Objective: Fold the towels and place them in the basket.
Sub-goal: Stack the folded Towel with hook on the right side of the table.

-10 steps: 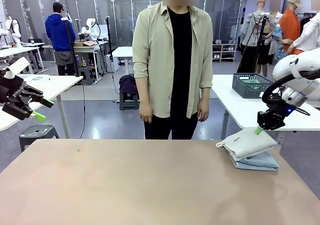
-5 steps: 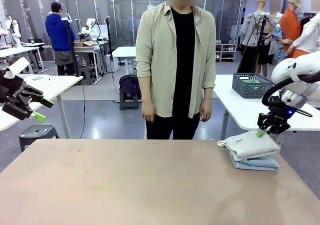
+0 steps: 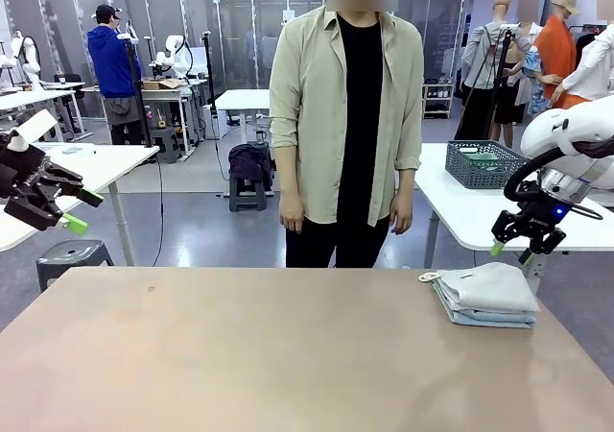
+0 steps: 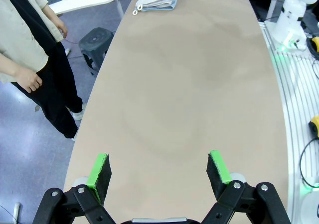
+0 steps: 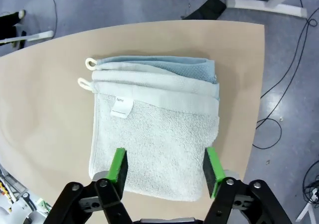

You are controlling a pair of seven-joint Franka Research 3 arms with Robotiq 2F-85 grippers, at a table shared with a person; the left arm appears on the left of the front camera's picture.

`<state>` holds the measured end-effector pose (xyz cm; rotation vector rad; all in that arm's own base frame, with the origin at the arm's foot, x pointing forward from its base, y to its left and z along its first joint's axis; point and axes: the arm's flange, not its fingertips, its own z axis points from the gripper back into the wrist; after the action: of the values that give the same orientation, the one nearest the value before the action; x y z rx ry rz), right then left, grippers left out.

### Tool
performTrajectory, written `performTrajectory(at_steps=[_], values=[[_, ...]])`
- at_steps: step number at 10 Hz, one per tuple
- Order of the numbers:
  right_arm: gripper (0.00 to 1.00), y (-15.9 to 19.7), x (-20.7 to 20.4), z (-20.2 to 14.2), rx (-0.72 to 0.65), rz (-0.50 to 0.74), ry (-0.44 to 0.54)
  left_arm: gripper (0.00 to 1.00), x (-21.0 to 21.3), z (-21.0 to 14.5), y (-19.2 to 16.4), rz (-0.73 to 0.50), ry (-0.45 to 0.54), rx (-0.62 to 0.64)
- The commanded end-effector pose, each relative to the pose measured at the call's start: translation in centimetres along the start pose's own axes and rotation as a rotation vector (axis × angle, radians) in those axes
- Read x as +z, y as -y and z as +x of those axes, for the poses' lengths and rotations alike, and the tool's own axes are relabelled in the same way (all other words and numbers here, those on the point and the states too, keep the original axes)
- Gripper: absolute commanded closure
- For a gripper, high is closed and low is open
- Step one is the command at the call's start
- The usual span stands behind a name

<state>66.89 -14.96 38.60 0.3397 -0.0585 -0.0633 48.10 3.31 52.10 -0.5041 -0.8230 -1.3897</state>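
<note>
— What's the cloth like on the table?
— I see looped, nubbly grey terry on the top towel, a sewn white tag, and a finer blue weave under it.
— And the tabletop?
— Smooth, matt tan laminate. My pads look like matt green rubber.

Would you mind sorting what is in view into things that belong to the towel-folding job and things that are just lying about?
Part of the job:
- cream-white towel, folded, top of the stack
- blue-grey towel, folded beneath it
- basket, on the white table behind
- right gripper, open above the stack

Just lying about:
- grey stool on the floor
- left gripper, open over bare table
</note>
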Motion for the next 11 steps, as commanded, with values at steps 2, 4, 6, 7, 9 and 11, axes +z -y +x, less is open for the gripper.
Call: performTrajectory(at_steps=[2,4,6,7,9,11], values=[[0.17,-4.6,4.7,-4.8,0.029,-0.020,-0.061,0.02,0.1,0.1,0.1,-0.003,0.005,-0.008],[0.17,-9.1,10.1,-10.1,0.079,-0.108,-0.041,0.02,0.1,0.1,0.1,-0.003,0.005,-0.008],[0.17,-13.2,15.0,-15.3,0.079,-0.186,-0.023,0.02,0.1,0.1,0.1,-0.003,0.005,-0.008],[0.17,-14.7,17.2,-17.5,0.085,-0.198,-0.015,0.02,0.1,0.1,0.1,-0.003,0.005,-0.008],[0.17,-17.1,19.7,-21.0,0.085,-0.217,0.018,0.02,0.1,0.1,0.1,-0.003,0.005,-0.008],[0.17,-18.1,20.5,-23.1,0.112,-0.231,0.040,0.02,0.1,0.1,0.1,-0.003,0.005,-0.008]])
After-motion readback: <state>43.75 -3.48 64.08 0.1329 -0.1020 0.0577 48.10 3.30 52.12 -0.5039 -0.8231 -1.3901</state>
